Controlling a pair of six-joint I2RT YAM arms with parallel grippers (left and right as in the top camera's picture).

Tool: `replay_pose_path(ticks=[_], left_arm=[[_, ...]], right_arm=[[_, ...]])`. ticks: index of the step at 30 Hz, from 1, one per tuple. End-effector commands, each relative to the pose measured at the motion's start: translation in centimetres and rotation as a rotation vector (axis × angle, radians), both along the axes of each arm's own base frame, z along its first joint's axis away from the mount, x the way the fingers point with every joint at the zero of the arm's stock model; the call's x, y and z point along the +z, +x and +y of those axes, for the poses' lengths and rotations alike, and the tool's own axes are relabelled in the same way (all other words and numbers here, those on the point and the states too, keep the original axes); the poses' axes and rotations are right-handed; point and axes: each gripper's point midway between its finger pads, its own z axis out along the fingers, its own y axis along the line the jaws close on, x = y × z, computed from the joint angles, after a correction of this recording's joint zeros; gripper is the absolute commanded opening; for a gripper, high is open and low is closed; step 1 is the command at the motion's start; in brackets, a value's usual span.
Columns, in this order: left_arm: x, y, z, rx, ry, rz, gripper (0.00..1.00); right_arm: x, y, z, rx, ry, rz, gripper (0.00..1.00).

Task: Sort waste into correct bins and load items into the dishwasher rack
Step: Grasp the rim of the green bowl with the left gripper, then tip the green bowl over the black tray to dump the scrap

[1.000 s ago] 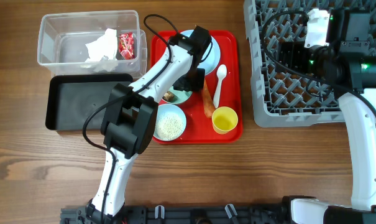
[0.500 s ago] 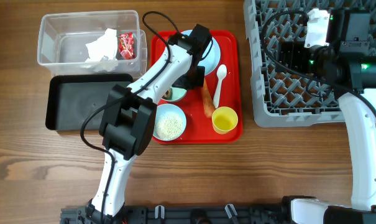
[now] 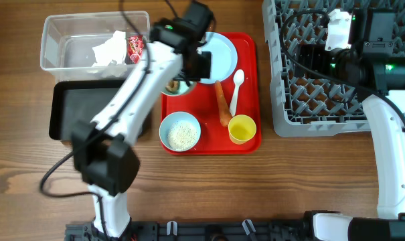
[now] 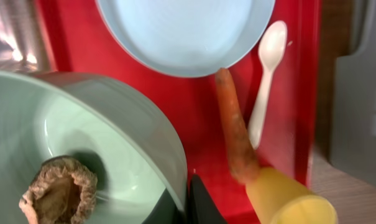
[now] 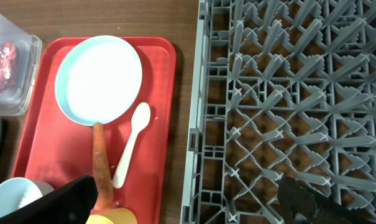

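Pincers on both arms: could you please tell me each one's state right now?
Left pincer: closed on the mint bowl.
Right pincer: open, holding nothing.

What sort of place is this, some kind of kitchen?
Likely a robot test bench staged as a dish-clearing station: a wooden table holds a red tray of used dishes, a grey dishwasher rack, a clear tub and a black tub, beneath the left arm and right arm.

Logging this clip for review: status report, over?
Left gripper shut on rim of pale mint round bowl, small brown food scrap inside. Right gripper open over large grey plastic grid rack. No obstruction seen near the bowl.
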Motion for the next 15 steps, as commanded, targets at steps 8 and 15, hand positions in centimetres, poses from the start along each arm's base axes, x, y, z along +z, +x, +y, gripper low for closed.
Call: replay_pose_path(ticks=[8, 15], left_arm=[[1.9, -4.3, 10.2, 0.085, -0.150, 0.300, 0.04], [1.3, -4.4, 12.7, -0.047, -0.367, 0.295, 0.04]], right_arm=[[0.8, 0.6, 0.4, 0.003, 0.020, -0.022, 0.96], [0.7, 0.5, 0.4, 0.003, 0.020, -0.016, 0.96]])
